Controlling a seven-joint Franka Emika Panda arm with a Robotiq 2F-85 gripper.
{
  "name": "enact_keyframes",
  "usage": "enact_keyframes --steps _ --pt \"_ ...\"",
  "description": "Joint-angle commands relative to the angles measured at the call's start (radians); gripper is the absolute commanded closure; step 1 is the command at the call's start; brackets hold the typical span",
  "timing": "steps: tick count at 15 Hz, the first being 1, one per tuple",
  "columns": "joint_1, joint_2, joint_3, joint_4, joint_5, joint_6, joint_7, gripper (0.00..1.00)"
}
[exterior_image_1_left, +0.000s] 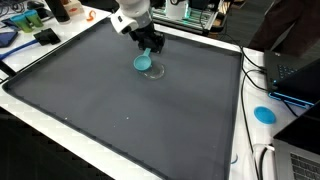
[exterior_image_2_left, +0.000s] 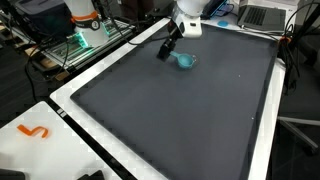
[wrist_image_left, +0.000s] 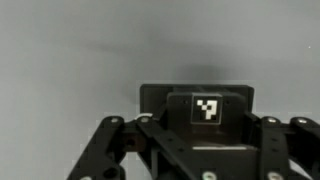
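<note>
Black pincer (exterior_image_1_left: 153, 46) aslant over teal object (exterior_image_1_left: 143, 63)

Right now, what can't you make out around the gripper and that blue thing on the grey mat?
The gripper: open or shut, too small in both exterior views; the wrist view shows its fingers around a black block.
The blue thing: what it is, too small and blurred in both exterior views; missing from the wrist view.
Whether they touch: unclear.
</note>
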Motion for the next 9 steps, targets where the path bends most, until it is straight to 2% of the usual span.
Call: enact_keyframes --steps 1,9 --pt "0.001 0.059 0.003 0.016 -0.027 -0.021 -0.032 0.72" --pt "-0.004 0.069 -0.008 0.021 -0.094 -0.044 -0.085 0.72"
